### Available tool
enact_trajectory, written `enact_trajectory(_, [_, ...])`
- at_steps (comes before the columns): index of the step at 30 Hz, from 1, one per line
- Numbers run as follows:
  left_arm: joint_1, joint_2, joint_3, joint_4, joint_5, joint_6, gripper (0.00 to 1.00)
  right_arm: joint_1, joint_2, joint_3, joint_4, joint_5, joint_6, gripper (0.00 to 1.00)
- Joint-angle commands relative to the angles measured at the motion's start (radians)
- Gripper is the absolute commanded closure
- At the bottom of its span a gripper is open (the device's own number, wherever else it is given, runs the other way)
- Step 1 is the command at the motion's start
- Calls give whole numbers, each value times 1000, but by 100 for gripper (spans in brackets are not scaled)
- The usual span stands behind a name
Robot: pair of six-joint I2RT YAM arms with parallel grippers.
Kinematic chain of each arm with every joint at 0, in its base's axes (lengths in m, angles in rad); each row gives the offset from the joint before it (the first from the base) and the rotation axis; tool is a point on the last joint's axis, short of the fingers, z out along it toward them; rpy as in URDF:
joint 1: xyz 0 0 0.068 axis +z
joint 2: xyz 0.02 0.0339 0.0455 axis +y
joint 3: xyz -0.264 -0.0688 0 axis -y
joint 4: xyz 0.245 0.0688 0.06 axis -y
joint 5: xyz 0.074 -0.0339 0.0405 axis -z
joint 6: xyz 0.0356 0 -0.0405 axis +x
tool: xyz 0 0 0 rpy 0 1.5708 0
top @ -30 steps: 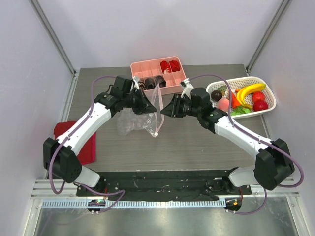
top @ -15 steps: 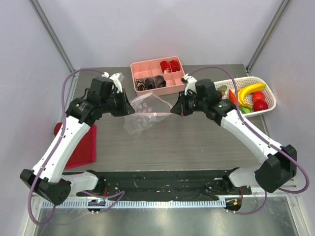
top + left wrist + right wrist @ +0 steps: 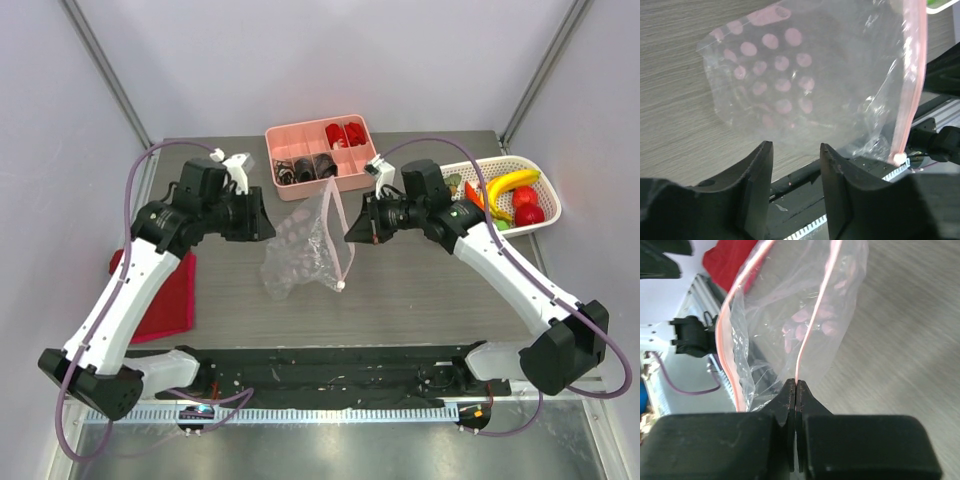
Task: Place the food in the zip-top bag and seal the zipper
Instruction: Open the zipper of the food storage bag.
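Note:
The zip-top bag point(image 3: 303, 250) is clear with pink dots and hangs over the table's middle. Its zipper point(image 3: 343, 240) is a pink strip down its right edge. My right gripper point(image 3: 352, 230) is shut on that strip, as its wrist view shows point(image 3: 796, 385), with the bag point(image 3: 790, 325) spread in front of it. My left gripper point(image 3: 264, 222) is open and empty just left of the bag; in its wrist view the bag point(image 3: 805, 90) and zipper point(image 3: 912, 85) lie beyond the parted fingers point(image 3: 760, 170). The food point(image 3: 500, 195), with banana, red, peach and dark pieces, lies in the basket at right.
The white mesh basket point(image 3: 548, 208) stands at the right edge. A pink compartment tray point(image 3: 322, 178) with red and black items sits at the back centre. A red cloth point(image 3: 160, 295) lies at the left. The black arm base rail point(image 3: 320, 370) runs along the front.
The bag has swung from lying spread between the grippers to hanging upright from my right gripper. My left gripper has moved left and stands open beside it.

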Motion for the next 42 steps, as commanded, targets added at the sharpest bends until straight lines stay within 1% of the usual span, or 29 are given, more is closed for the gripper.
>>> enact_trajectory(1, [-12, 14, 62, 77, 72, -4, 48, 15, -39, 25, 62, -76, 80, 99])
enact_trajectory(4, [-24, -27, 51, 131, 136, -33, 36, 18, -40, 35, 83, -81, 131, 99])
enact_trajectory(5, [-34, -35, 45, 160, 136, -39, 34, 20, -42, 38, 100, -85, 142, 99])
enact_trajectory(7, [-66, -38, 56, 168, 103, -45, 30, 38, -37, 41, 118, -82, 162, 99])
enact_trajectory(9, [-110, -12, 97, 145, 48, -47, 30, 53, -30, 51, 138, -75, 203, 99])
enact_trajectory(11, [-130, 14, 137, 137, 31, -53, 29, 72, -21, 64, 152, -62, 243, 99])
enact_trajectory(15, [-178, 57, 183, 114, -52, -13, 29, 98, -10, 81, 171, -17, 298, 99])
enact_trajectory(17, [-202, 72, 188, 115, -95, 8, 35, 113, 1, 85, 192, 11, 324, 99])
enact_trajectory(18, [-233, 91, 188, 114, -114, 19, 40, 119, 4, 87, 198, 16, 341, 99])
enact_trajectory(19, [-242, 98, 185, 112, -156, 28, 42, 124, 13, 93, 203, 19, 347, 99])
enact_trajectory(20, [-244, 106, 181, 112, -170, 36, 46, 127, 16, 96, 206, 20, 352, 99])
enact_trajectory(21, [-244, 117, 178, 109, -189, 42, 54, 129, 19, 99, 208, 22, 361, 99])
enact_trajectory(23, [-245, 128, 177, 92, -255, 54, 61, 132, 21, 104, 206, 17, 361, 99])
enact_trajectory(24, [-245, 137, 180, 85, -265, 74, 70, 130, 19, 105, 204, 17, 360, 99])
enact_trajectory(26, [-242, 140, 191, 65, -290, 91, 84, 129, 7, 101, 180, 30, 346, 99])
enact_trajectory(27, [-241, 138, 192, 59, -292, 112, 99, 121, 6, 101, 166, 37, 332, 99])
enact_trajectory(30, [-222, 134, 241, 1, -290, 146, 100, 84, -5, 96, 113, 31, 294, 99])
enact_trajectory(34, [-189, 99, 278, -87, -267, 180, 100, -34, 7, 88, 47, -27, 278, 99])
enact_trajectory(38, [-187, 79, 287, -188, -217, 202, 100, -55, 38, 79, -4, -52, 206, 99])
enact_trajectory(39, [-187, 82, 289, -197, -185, 203, 100, -59, 55, 73, -6, -53, 196, 99])
enact_trajectory(42, [-185, 117, 296, -216, -146, 197, 100, -74, 105, 71, -9, -73, 143, 99])
